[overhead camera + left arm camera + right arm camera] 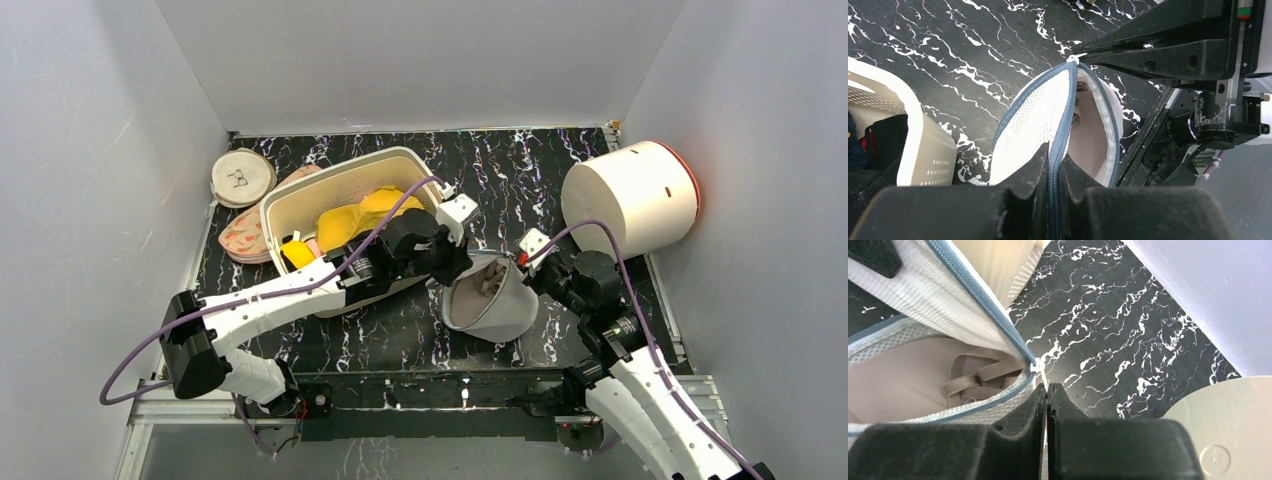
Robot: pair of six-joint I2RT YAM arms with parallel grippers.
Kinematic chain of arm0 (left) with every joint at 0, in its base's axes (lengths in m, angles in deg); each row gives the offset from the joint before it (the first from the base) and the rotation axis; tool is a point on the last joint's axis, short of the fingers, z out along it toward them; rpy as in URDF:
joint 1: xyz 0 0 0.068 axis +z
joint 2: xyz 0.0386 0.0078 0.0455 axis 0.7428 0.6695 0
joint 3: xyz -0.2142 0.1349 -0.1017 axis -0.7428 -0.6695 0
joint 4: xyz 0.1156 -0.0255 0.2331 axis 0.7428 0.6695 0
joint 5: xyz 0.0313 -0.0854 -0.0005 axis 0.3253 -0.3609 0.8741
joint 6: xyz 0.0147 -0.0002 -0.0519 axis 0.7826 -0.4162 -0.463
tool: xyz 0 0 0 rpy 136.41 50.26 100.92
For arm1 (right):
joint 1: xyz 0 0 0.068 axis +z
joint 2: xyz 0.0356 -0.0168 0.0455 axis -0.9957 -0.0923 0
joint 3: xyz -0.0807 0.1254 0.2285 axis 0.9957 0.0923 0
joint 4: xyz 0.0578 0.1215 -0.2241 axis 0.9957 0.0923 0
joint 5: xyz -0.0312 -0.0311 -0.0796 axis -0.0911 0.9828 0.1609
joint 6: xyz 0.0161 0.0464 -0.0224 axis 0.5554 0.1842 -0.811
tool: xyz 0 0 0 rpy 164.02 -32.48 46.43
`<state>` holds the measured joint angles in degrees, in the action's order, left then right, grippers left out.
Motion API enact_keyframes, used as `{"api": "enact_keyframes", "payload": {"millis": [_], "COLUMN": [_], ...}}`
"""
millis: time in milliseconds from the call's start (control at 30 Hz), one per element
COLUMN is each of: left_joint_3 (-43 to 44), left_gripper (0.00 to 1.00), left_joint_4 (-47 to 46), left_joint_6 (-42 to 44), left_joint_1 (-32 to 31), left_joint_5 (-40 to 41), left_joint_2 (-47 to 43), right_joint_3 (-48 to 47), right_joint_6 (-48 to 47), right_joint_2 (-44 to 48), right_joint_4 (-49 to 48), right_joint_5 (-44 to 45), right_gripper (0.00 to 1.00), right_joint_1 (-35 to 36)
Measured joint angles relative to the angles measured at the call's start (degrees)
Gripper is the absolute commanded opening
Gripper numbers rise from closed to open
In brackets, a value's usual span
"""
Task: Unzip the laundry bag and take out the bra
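Whitish mesh, the laundry bag point(490, 300) is held part-open above the surface point(520, 170), just beside the basket point(300, 195). Left wrist: the left hand point(1053, 159) is pinching its zip edge. Right wrist: the right hand point(1047, 390) is clamping the zip pull point(1035, 367), the bra point(903, 385) showing inside.

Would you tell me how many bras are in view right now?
2: a yellow bra in the basket, and a pale bra inside the unzipped laundry bag. Others may lie hidden in the basket.
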<state>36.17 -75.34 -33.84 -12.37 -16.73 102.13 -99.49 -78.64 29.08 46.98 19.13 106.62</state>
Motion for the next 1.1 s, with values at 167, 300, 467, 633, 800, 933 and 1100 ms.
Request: {"api": "enact_keyframes", "payload": {"millis": [167, 300, 467, 633, 800, 933, 1100], "left_joint_3": [1.6, 4.3, 9.4, 15.4, 18.7, 19.5, 20.0], "left_gripper": [0.27, 0.33, 0.38, 0.46, 0.48, 0.44, 0.18], "left_joint_4": [0.8, 2.0, 3.6, 5.7, 7.1, 7.5, 7.7], "left_joint_6": [-0.7, -1.2, -1.7, -2.1, -2.0, -1.9, -1.5], "left_joint_1": [0.0, 0.0, 0.0, 0.0, 0.0, 0.0, 0.0], "left_joint_5": [-0.2, -0.4, -1.4, -2.5, -3.3, -3.5, -3.6], "left_joint_2": [2.6, 6.6, 12.4, 18.0, 21.6, 22.7, 23.1], "right_joint_3": [0.0, 0.0, 0.0, 0.0, 0.0, 0.1, 0.1], "right_joint_6": [-0.3, -0.4, -0.5, -0.5, -0.5, -0.5, -0.4], "right_joint_2": [0.1, 0.2, 1.1, 1.9, 2.4, 2.6, 2.6], "right_joint_4": [0.5, 1.0, 1.1, 1.1, 1.1, 1.1, 1.1], "right_joint_5": [1.2, 2.1, 2.4, 2.8, 3.1, 3.2, 3.3], "right_gripper": [0.00, 0.00, 0.00, 0.00, 0.00, 0.00, 0.00], "right_joint_1": [-0.4, -0.7, -0.8, -1.1, -1.1, -1.1, -1.1]}}
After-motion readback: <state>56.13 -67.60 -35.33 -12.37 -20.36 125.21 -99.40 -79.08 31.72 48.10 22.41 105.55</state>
